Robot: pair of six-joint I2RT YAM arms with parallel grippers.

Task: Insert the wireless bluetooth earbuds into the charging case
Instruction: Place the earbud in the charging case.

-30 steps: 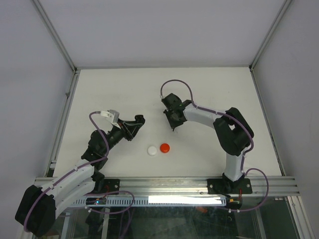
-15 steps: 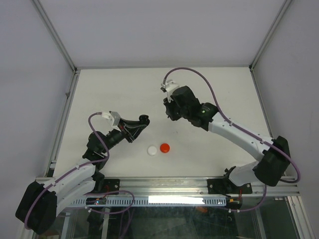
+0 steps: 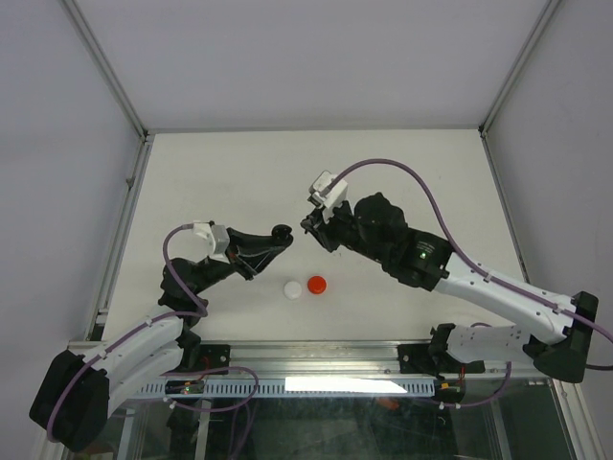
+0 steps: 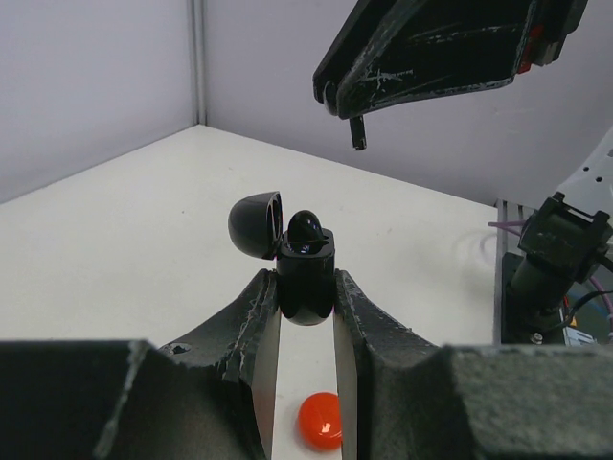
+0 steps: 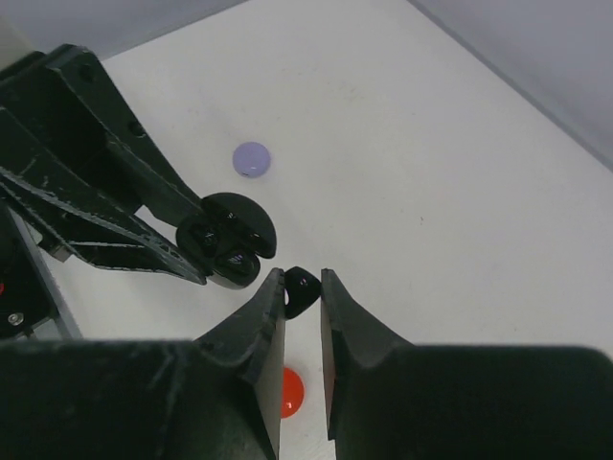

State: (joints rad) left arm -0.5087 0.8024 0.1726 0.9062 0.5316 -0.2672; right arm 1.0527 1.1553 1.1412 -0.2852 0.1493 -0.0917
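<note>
Right end effector (image 5: 302, 277) — pinching a tiny black plastic earbud (image 5: 304, 289) — has swung beside the open round black case (image 4: 306, 299) clamped in left end effector (image 4: 305, 280), insertion-ready.

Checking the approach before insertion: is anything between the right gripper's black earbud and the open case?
Nothing visible. The black earbud in the right gripper hangs apart from the charging case held by the left gripper, only air between; the lid is swung back.
</note>
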